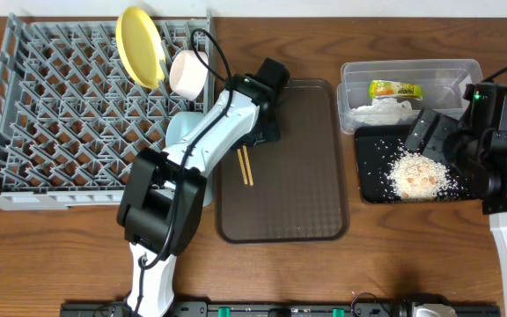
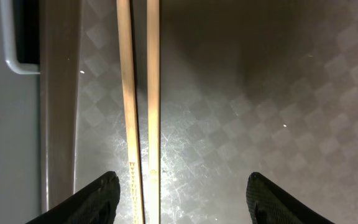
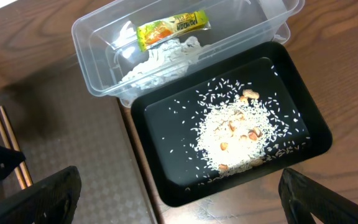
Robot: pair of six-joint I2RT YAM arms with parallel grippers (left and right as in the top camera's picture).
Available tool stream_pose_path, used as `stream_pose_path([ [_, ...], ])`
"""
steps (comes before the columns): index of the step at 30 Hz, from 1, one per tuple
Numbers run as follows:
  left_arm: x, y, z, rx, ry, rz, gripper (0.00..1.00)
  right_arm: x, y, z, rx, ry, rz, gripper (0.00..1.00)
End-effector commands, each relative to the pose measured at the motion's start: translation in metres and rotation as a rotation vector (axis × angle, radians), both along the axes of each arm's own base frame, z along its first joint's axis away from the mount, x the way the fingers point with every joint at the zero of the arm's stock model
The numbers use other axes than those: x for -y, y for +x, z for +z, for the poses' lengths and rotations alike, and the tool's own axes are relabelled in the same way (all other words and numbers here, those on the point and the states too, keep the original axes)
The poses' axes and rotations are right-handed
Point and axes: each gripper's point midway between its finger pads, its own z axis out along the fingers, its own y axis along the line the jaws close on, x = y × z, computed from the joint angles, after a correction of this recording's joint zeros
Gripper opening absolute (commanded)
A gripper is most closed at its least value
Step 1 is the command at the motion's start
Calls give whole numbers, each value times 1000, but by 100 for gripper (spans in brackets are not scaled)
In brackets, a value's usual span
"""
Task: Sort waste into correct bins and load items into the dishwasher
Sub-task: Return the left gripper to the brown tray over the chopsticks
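Note:
Two wooden chopsticks (image 1: 246, 165) (image 2: 139, 93) lie side by side on the brown serving tray (image 1: 297, 176). My left gripper (image 1: 257, 141) (image 2: 182, 190) hangs open just above them, with both sticks between its fingers, close to the left finger (image 2: 98, 200). A yellow plate (image 1: 139, 46) and a white bowl (image 1: 187, 73) stand in the grey dish rack (image 1: 51, 106). A light blue bowl (image 1: 176, 132) shows partly under the left arm. My right gripper (image 1: 427, 134) (image 3: 179, 193) is open and empty over the black tray (image 1: 372, 180) (image 3: 166, 180), which holds rice scraps (image 1: 419, 173) (image 3: 238, 130).
The clear tub (image 1: 412, 69) (image 3: 86, 37) behind the black tray holds the green-and-orange wrapper (image 1: 394, 89) (image 3: 169, 29) and the white tissue (image 1: 381, 110) (image 3: 157, 62). The serving tray's raised rim (image 2: 58, 93) runs just left of the chopsticks.

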Motion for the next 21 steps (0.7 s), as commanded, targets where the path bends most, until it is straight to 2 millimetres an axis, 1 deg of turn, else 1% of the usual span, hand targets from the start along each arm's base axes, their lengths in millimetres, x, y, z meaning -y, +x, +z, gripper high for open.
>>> stream_pose_path([
  [1,-5,-1,-5,-11,15,37,66,5,0,3,4,-6,-24,99],
  [5,-4,-2,-7,-12,16,35,63,5,0,3,4,-6,-24,99],
  [11,-3,-1,-17,-9,9,70,63,5,0,3,5,-6,-24,99],
  [17,4,16,-15,57,-20,67,63,5,0,3,5,-6,-24,99],
  [21,9,27,-19,94,-35,70,63,5,0,3,4,-6,-24,99],
])
